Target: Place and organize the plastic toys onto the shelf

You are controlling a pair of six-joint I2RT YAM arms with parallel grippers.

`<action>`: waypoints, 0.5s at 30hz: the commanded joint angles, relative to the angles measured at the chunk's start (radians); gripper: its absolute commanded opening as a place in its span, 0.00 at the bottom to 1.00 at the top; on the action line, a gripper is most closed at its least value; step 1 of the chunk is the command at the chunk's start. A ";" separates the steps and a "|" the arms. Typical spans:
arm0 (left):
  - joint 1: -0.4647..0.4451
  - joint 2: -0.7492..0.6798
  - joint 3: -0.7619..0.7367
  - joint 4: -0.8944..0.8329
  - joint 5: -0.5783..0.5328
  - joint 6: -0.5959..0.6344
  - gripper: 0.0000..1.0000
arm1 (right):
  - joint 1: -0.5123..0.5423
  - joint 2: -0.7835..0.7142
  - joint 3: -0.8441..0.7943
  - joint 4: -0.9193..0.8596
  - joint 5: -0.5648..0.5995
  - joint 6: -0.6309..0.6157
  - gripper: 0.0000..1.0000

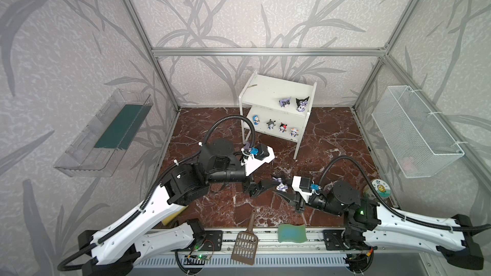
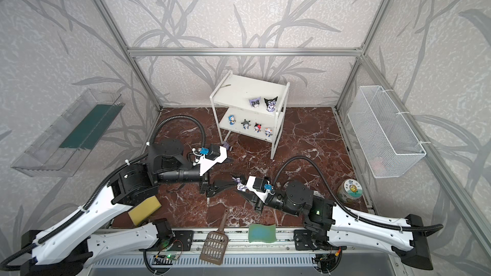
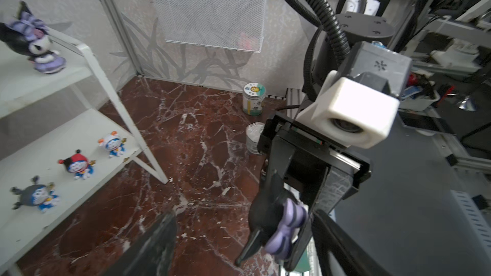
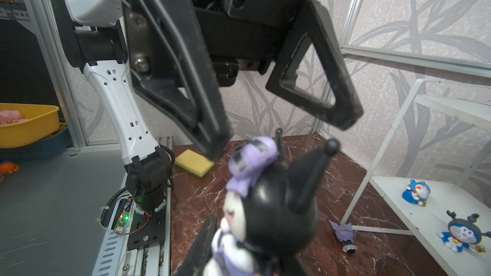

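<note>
Since the shelf (image 1: 265,90), standing at the middle of the tabletop's (image 1: 332,139) back edge, already carries four blue-white toys (image 1: 271,124) in a row along the front edge of its lower board and two purple-and-black toys (image 1: 302,104) at the right end of its upper board, the sorting looks to be by kind, and the bare left part of the upper board is probably meant for the two purple ones not yet placed. One of these, the fallen toy (image 2: 227,146), lies on its side on the tabletop just beside the shelf's front left leg. The other, the held toy (image 4: 265,208), is raised above the tabletop between its middle and its front edge, where the two arms meet. The right gripper (image 2: 242,191) is closed tight on the toy's body, low down, which leaves the head, the pointed ears and the purple bow free and, in the right wrist view, upright; that grip would suit standing it on its feet on a board. The left gripper (image 4: 281,135) faces it with jaws spread wide and nothing between them; one fingertip (image 4: 215,150) hangs just beside the bow, and whether it touches I cannot tell. To my eye this is a hand-over between the arms, with the right one carrying the toy alone.
</note>
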 commanded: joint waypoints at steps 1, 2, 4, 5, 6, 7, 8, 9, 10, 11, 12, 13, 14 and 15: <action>0.009 0.014 0.014 0.032 0.153 -0.049 0.78 | -0.003 -0.026 -0.010 0.077 -0.003 0.018 0.13; 0.011 0.022 0.016 0.030 0.159 -0.050 0.75 | -0.002 -0.028 -0.012 0.083 -0.001 0.020 0.13; 0.012 0.026 0.013 0.039 0.169 -0.055 0.69 | -0.003 -0.029 -0.011 0.088 -0.001 0.022 0.13; 0.014 0.025 0.008 0.050 0.172 -0.058 0.64 | -0.004 -0.030 -0.012 0.092 0.000 0.023 0.13; 0.014 0.022 0.003 0.061 0.176 -0.059 0.59 | -0.004 -0.028 -0.012 0.094 0.007 0.025 0.13; 0.014 0.025 0.002 0.067 0.178 -0.061 0.55 | -0.005 -0.026 -0.015 0.099 0.008 0.026 0.13; 0.015 0.027 0.002 0.069 0.179 -0.061 0.52 | -0.005 -0.025 -0.018 0.106 0.010 0.029 0.13; 0.017 0.029 0.003 0.072 0.183 -0.060 0.50 | -0.005 -0.024 -0.022 0.113 0.013 0.033 0.13; 0.017 0.033 0.005 0.074 0.186 -0.061 0.48 | -0.006 -0.022 -0.026 0.125 0.013 0.038 0.13; 0.018 0.037 0.005 0.078 0.192 -0.060 0.47 | -0.007 -0.022 -0.029 0.132 0.016 0.043 0.13; 0.018 0.043 0.006 0.080 0.197 -0.060 0.46 | -0.006 -0.021 -0.030 0.138 0.019 0.044 0.13; 0.018 0.047 0.008 0.079 0.199 -0.061 0.45 | -0.007 -0.020 -0.032 0.143 0.021 0.047 0.13; 0.019 0.050 0.009 0.079 0.203 -0.059 0.43 | -0.006 -0.020 -0.034 0.145 0.023 0.047 0.13; 0.021 0.053 0.012 0.077 0.204 -0.056 0.40 | -0.006 -0.020 -0.034 0.145 0.027 0.049 0.13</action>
